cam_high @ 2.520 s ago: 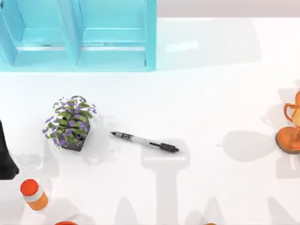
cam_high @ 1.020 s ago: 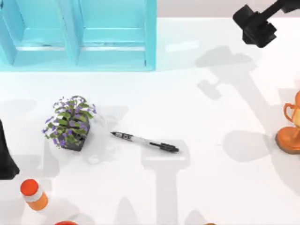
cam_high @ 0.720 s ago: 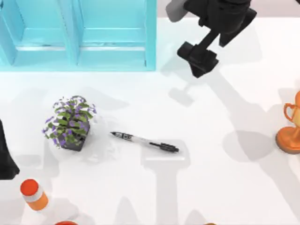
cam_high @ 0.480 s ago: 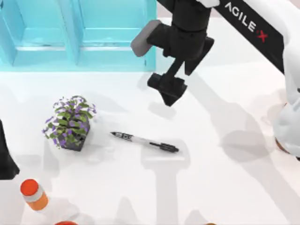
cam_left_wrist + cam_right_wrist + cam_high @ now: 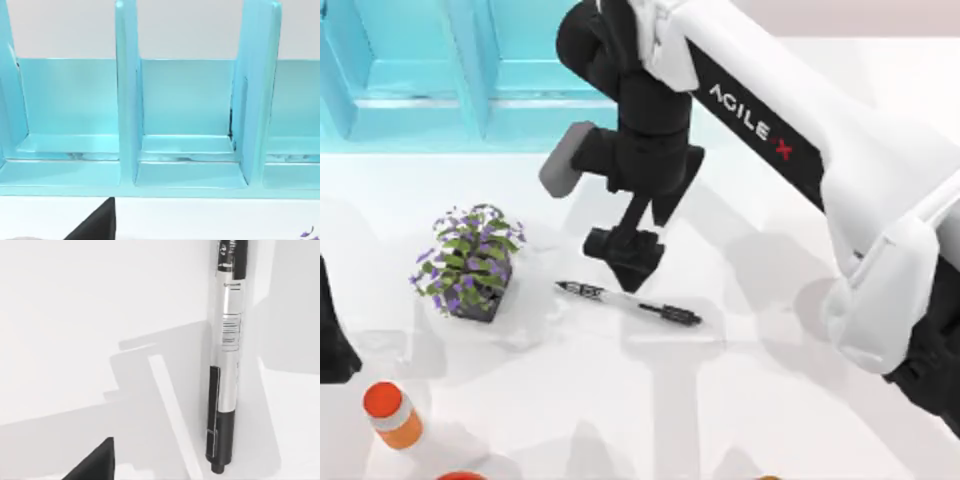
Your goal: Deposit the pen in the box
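The pen (image 5: 630, 302) lies flat on the white table right of the plant, its black tip pointing left and its black end section to the right. My right gripper (image 5: 624, 260) hangs just behind the pen's barrel, pointing down at it, apart from it. In the right wrist view the pen (image 5: 227, 365) lies close below, white barrel with black lettering. The turquoise box (image 5: 440, 138) stands at the table's back left, and its dividers (image 5: 127, 100) face the left wrist view. My left gripper (image 5: 332, 340) is parked at the table's left edge.
A small potted plant (image 5: 470, 262) with purple flowers stands left of the pen. An orange-capped bottle (image 5: 390, 412) sits near the front left corner. My right arm's white link (image 5: 800, 150) stretches across the table's right half.
My right arm has swept in from the back right, leftward and toward the front, bringing its gripper down close behind the pen. The pen and left arm have not moved.
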`<control>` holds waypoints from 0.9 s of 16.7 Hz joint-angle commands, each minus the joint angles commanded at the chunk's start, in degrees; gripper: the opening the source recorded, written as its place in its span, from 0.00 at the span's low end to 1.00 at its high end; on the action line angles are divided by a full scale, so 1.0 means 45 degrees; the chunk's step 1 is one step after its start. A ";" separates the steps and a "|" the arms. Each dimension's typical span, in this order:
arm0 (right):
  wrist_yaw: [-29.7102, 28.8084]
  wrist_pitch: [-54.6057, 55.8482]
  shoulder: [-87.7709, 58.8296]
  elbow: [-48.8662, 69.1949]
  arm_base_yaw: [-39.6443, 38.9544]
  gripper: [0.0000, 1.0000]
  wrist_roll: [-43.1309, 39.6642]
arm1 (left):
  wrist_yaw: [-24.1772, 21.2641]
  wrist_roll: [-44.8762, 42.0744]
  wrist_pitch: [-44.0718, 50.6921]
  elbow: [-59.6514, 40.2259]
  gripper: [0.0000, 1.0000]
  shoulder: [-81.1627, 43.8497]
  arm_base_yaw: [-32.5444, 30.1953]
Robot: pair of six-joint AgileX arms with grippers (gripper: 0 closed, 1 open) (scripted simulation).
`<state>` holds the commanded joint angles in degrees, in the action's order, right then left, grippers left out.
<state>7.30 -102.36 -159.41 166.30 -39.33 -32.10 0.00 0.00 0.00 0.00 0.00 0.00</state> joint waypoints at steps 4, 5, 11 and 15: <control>0.0000 0.0000 0.0000 0.0000 0.0000 1.00 0.0000 | 0.0000 0.0000 0.0000 0.0000 1.00 0.0000 0.0000; -0.0017 0.0019 -0.0004 -0.0026 0.0064 1.00 0.0012 | 0.0000 0.0000 0.0000 0.0000 1.00 0.0000 0.0000; 0.0015 0.1693 0.0507 -0.2168 -0.0073 1.00 0.0078 | 0.0000 0.0000 0.0000 0.0000 1.00 0.0000 0.0000; 0.0037 0.4301 0.1453 -0.5782 -0.0196 1.00 0.0176 | 0.0000 0.0000 0.0000 0.0000 1.00 0.0000 0.0000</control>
<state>7.47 -83.00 -152.88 140.28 -40.21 -31.31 0.00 0.00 0.00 0.00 0.00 0.00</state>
